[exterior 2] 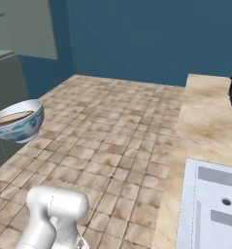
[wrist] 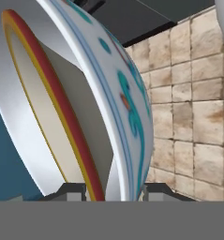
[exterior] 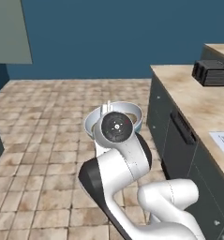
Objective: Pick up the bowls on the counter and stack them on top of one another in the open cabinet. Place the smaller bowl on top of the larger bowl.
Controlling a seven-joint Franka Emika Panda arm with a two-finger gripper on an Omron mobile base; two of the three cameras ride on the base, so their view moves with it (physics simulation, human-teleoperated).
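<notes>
The larger bowl, white inside with a pale blue pattern outside, hangs in the air over the tiled floor. The smaller bowl lies nested inside it, tan inside with a red and yellow rim. My gripper is shut on the larger bowl's wall, one finger inside and one outside. From the left base camera, the hand hides most of the larger bowl. The counter runs along the right. The grey-green cabinet stands at the far left, its door swung open.
A dark toaster sits on the counter at the back. A white sink is set into the counter nearer the base. Tiled floor lies between the counter and the cabinet. A grey-green cabinet panel hangs at upper left.
</notes>
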